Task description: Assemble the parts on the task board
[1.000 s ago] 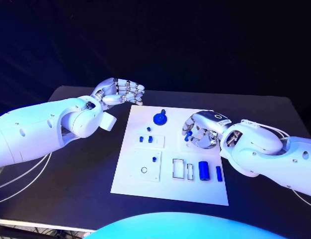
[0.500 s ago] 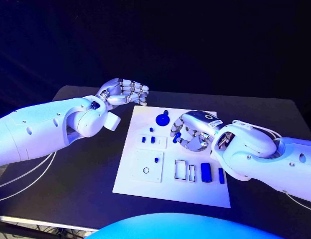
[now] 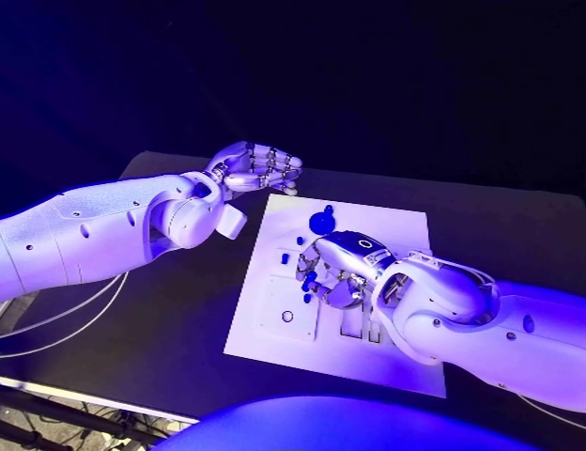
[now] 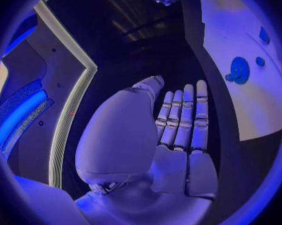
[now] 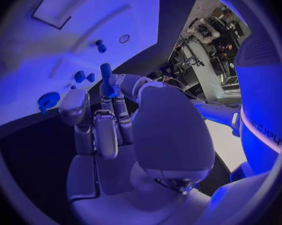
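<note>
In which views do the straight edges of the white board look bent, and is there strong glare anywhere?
Head view: the task board keeps straight edges; the right hand casts some shadow on it. Left wrist view: the board's edge curves. Right wrist view: the board's edge bows too, bright light washes out its surface, yet the blue part in the fingers stays clear.

Blue-violet light washes the scene; the room beyond the black table (image 3: 171, 319) sits in near darkness; the white task board (image 3: 388, 235) shines brightest, pale lilac toward its far edge; the left hand (image 3: 259, 169) and right hand (image 3: 336, 272) catch soft sheen on their metal; the right hand casts shadow on the board beneath it; both wrist views bend straight edges into curves, darken at the circular rim, and blur slightly there.
</note>
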`<state>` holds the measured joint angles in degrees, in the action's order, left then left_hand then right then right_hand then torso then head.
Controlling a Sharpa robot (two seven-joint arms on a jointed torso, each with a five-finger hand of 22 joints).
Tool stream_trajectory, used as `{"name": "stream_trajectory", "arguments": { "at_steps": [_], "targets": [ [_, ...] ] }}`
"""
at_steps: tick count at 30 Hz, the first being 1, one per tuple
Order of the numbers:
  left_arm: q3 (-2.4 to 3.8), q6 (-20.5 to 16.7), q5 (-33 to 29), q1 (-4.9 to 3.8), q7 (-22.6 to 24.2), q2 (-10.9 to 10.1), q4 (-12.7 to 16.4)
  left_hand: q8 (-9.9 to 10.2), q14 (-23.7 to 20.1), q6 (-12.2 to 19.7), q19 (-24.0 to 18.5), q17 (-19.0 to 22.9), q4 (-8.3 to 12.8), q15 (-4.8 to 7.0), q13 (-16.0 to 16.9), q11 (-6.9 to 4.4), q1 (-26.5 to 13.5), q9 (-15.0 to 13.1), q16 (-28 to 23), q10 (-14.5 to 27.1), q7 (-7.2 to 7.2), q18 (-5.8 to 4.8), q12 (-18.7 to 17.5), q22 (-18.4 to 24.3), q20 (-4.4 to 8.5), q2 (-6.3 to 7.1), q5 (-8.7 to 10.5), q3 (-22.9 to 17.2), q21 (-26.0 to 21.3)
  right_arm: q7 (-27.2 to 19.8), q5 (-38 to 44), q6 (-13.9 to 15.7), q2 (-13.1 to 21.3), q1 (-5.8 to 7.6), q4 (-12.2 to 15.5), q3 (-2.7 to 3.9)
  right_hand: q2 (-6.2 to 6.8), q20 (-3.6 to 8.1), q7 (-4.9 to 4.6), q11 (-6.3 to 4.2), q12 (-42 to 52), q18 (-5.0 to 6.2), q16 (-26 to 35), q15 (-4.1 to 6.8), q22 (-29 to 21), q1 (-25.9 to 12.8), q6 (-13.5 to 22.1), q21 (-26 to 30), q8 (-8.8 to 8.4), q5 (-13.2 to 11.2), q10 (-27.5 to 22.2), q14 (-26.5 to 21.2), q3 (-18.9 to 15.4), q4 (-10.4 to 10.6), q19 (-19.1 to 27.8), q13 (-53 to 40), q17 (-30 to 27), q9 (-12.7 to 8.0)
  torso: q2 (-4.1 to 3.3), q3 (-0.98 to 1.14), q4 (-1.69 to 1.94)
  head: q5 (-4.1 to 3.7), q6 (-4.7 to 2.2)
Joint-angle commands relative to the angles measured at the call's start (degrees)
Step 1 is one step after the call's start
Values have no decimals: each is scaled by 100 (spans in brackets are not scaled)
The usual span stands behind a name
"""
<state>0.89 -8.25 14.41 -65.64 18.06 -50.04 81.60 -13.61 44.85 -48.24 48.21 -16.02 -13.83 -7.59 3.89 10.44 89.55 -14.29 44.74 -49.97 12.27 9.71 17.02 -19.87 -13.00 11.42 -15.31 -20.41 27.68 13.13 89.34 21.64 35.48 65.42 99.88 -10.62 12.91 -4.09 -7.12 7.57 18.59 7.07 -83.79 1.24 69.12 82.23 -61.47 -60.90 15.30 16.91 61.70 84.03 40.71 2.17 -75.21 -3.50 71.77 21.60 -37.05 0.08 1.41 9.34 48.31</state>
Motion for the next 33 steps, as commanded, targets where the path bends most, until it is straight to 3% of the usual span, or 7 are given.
{"name": "stream_trajectory", "arguments": {
  "at_steps": [1,10,17,33],
  "targets": [
    [4,107,-59,-3,22,35,2,-25,30,-24,-11,6,-15,8,1,0,-20,3,-10,-3,90,36,36,-10,13,-24,2,-30,22,-170,136,15,-118,-116,-51,-1,-59,9,0,-480,230,-30,-34,51,2,18,-45,-8,26,17,874,256,-3,-40,-8,-236,2,8,-2,0,7,104,37],
    [4,120,-61,-4,22,104,-36,-25,30,-24,-11,6,-15,8,1,0,-20,3,-10,-3,90,36,36,-10,13,-24,2,-30,22,-222,141,-52,-339,-314,-219,-20,-60,10,0,-480,228,-29,-32,51,1,17,-45,-6,27,17,876,255,0,-45,-6,-236,-4,9,-2,0,-4,223,111],
    [4,127,-61,-4,19,123,-48,-26,32,-22,-12,6,-20,8,1,0,-29,4,-8,-4,90,36,38,-12,13,-24,3,-35,23,-246,142,-59,-413,-410,-278,-28,-60,10,0,-480,228,-29,-32,51,1,17,-45,-6,27,17,876,255,0,-45,-6,-236,-4,9,-2,10,-2,267,159],
    [4,142,-56,-4,5,132,-60,-26,32,-22,-12,6,-20,8,1,0,-29,4,-8,-4,90,36,38,-12,13,-24,3,-35,23,-255,145,-133,-475,-493,-365,-42,-63,12,-2,-480,223,-28,-30,52,-1,8,-46,0,26,17,879,254,6,-55,-2,-237,-12,10,-1,0,1,302,169]
  ]
}}
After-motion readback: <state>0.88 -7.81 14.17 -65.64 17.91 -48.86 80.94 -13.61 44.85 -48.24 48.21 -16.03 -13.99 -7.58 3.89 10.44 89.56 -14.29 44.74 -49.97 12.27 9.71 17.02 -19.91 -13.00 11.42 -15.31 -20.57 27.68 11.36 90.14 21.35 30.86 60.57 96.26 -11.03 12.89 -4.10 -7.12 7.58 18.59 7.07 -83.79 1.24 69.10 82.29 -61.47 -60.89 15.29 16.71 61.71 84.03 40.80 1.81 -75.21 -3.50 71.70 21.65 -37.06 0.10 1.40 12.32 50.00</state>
